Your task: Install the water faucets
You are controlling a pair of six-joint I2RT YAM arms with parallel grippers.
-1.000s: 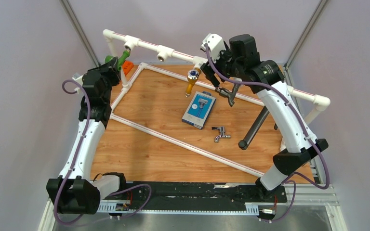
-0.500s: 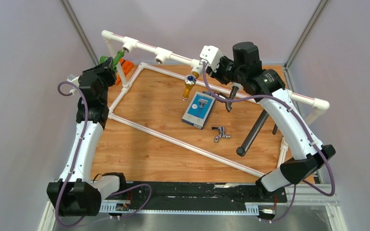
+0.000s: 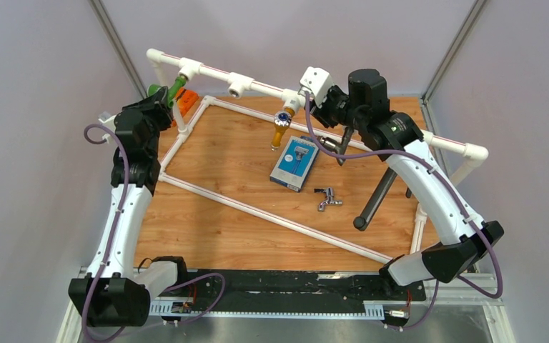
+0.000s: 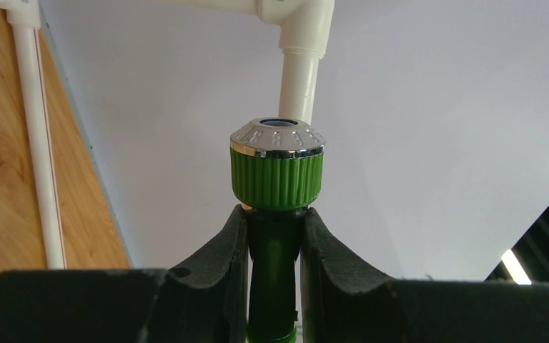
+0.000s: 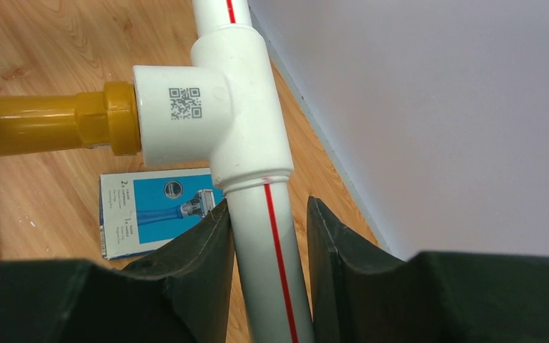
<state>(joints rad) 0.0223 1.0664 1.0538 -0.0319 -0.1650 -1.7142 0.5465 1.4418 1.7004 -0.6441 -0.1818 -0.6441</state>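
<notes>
My left gripper is shut on the neck of the green plastic faucet, just under its ribbed, chrome-capped knob. In the top view this faucet sits at the leftmost tee of the white pipe frame, with my left gripper in front of it. The chrome faucet lies loose on the wooden board. My right gripper straddles the frame's white pipe just below a tee. Its left finger touches the pipe and a narrow gap shows at the right finger.
A yellow faucet hangs from that tee and also shows in the right wrist view. A flat blue-and-white box lies mid-board. A black rod leans at the right. An orange object lies by the left corner post.
My right gripper has closed around the top pipe beside the yellow faucet's tee. My left arm has shifted slightly with the green faucet.
</notes>
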